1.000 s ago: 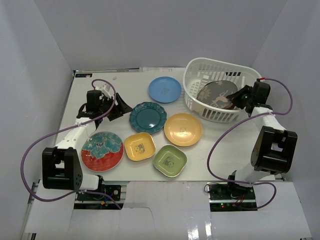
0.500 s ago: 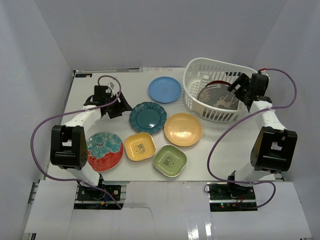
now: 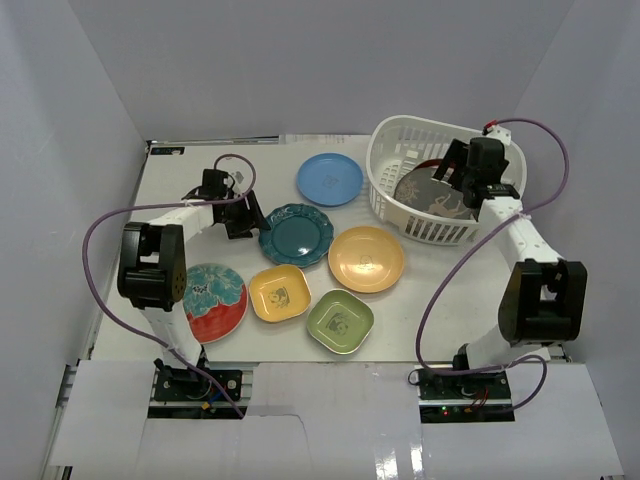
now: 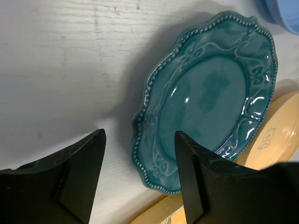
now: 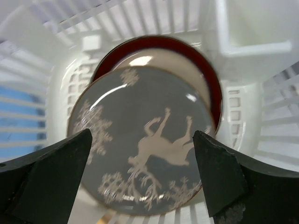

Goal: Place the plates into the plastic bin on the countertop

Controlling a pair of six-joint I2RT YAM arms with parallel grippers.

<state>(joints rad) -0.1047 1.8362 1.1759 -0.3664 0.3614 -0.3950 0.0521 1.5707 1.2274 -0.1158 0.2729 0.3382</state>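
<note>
Moved: We see the right gripper has let go of the grey deer plate and risen from the right rim of the white plastic bin. The left gripper has come down beside the teal scalloped plate.
Right gripper: Its jaws are spread wide above the bin and hold nothing.
Left gripper: Its jaws are apart and empty. One finger is over bare countertop and the other is at the teal plate's left rim. We cannot tell if it touches.
In the bin: The grey deer plate lies on the maroon-rimmed plate.
On the countertop: Besides the teal plate, we see the light blue plate, orange plate, yellow dish, green dish and red flower plate.
</note>
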